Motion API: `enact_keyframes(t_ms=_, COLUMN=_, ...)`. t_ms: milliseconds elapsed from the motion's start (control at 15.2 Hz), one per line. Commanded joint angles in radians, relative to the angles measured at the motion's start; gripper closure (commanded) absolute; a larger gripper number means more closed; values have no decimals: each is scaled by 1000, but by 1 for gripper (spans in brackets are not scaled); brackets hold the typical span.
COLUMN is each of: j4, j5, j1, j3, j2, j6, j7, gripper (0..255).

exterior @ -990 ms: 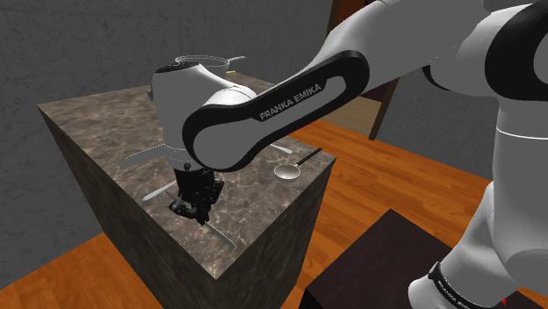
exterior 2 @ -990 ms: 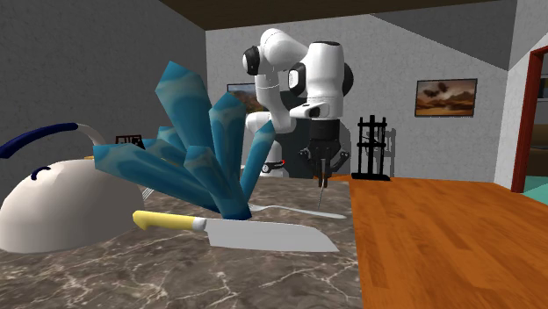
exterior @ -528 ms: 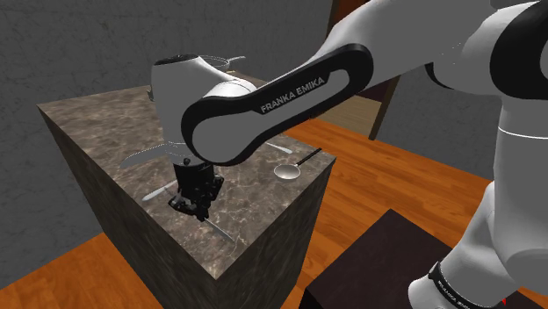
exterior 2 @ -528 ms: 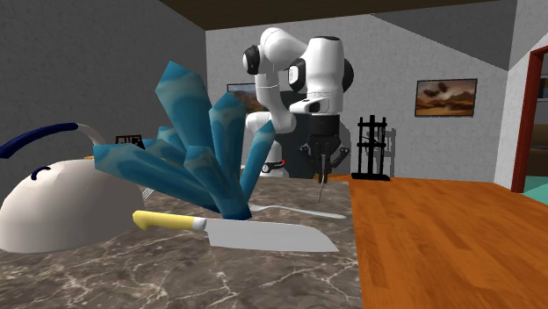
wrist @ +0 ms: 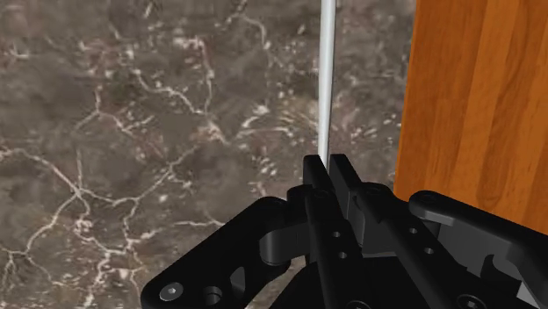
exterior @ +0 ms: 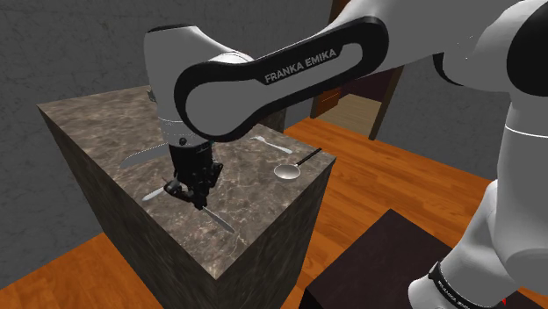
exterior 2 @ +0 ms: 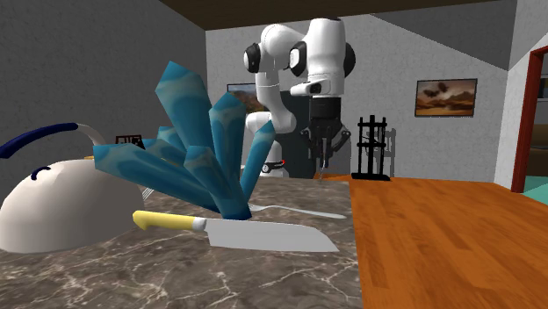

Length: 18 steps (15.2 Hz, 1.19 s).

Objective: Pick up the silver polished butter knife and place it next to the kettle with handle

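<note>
My black gripper hangs just above the dark marble counter, shut on a slim silver butter knife. The knife's free end slants down toward the counter's near edge. In the wrist view the fingers clasp the knife, which shows edge-on as a thin pale strip over the marble. From across the counter the gripper is small and far off, with the knife hanging below it. The white kettle with a blue handle stands close to that camera, at the second exterior view's left.
A blue crystal-shaped ornament and a yellow-handled kitchen knife lie beside the kettle. A spoon and other silver cutlery rest on the counter near the gripper. Wood floor surrounds the counter.
The gripper has risen off the counter with the butter knife in it and shifted slightly toward the shoulder view's left. Its fingers have stayed shut.
</note>
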<state>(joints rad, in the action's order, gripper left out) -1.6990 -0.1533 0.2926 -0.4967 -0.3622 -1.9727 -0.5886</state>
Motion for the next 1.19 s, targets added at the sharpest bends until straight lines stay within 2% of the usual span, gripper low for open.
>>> enact_keyframes(t_ms=0, j4=15, j5=5, j1=-2, j3=-2, j2=9, j6=24, j7=5, gripper=255)
enact_keyframes(t_ms=1122, j4=196, j5=29, j1=3, j3=-14, j2=46, j6=237, j7=18, gripper=255)
